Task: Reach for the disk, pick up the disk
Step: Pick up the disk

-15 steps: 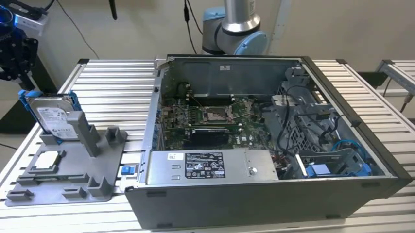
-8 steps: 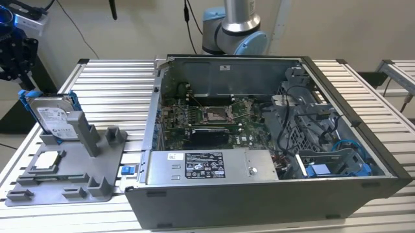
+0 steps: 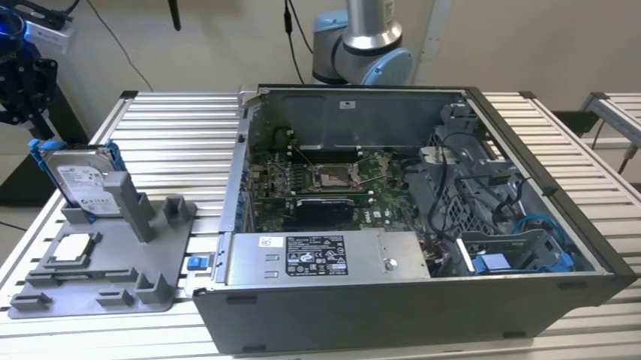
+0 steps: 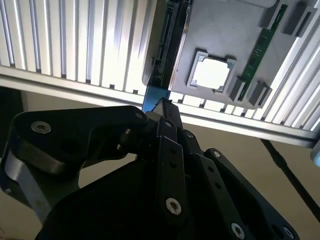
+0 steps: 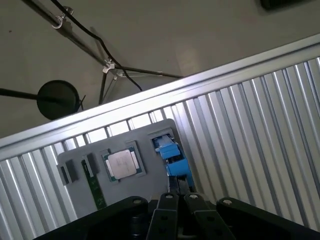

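The gripper [image 3: 22, 112] hangs with its jaws drawn together, gripping nothing. Just below it, untouched, the disk [image 3: 80, 176] stands on edge in a grey holder [image 3: 120, 262] on the ribbed metal table [image 3: 170, 127]. The open computer case [image 3: 401, 315] sits well away from the gripper, and a pale wall [image 3: 521, 37] rises behind.

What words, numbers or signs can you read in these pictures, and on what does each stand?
None can be read for certain.
White label on the disk: print too small to read.
Black-and-white sticker on the power-supply box: too small to read.
Small white sticker on the case back wall: blurred.
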Robot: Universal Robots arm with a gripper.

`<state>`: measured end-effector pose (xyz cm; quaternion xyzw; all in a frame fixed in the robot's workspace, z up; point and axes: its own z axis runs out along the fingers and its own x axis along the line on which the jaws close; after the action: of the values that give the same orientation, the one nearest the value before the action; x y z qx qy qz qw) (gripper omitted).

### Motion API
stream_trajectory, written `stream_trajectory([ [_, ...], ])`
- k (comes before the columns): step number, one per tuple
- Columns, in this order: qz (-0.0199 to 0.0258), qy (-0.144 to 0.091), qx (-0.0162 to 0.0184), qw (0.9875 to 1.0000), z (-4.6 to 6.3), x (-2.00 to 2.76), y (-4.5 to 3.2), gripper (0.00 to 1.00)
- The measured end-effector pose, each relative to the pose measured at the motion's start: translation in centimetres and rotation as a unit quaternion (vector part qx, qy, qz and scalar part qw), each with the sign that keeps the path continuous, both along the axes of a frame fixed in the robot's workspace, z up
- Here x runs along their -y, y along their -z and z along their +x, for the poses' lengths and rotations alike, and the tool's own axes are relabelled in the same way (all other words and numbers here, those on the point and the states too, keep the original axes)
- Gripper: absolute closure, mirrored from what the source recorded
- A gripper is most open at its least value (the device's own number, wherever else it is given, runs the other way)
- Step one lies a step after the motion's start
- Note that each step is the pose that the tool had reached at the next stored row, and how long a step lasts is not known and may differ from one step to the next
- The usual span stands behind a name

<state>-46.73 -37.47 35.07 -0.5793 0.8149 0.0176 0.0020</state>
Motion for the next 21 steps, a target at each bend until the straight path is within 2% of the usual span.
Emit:
stream_trajectory([
  [3,0.0,-0.001,0.0001,1.0,0.0,-0.02,0.03,1.0],
  [4,0.0,-0.001,0.0002,1.0,0.0,-0.06,0.07,0.0],
  [15,0.0,-0.007,0.0003,1.0,0.0,-0.19,0.13,0.0],
  [21,0.0,-0.023,0.001,0.9997,0.0,-0.58,0.4,0.0],
])
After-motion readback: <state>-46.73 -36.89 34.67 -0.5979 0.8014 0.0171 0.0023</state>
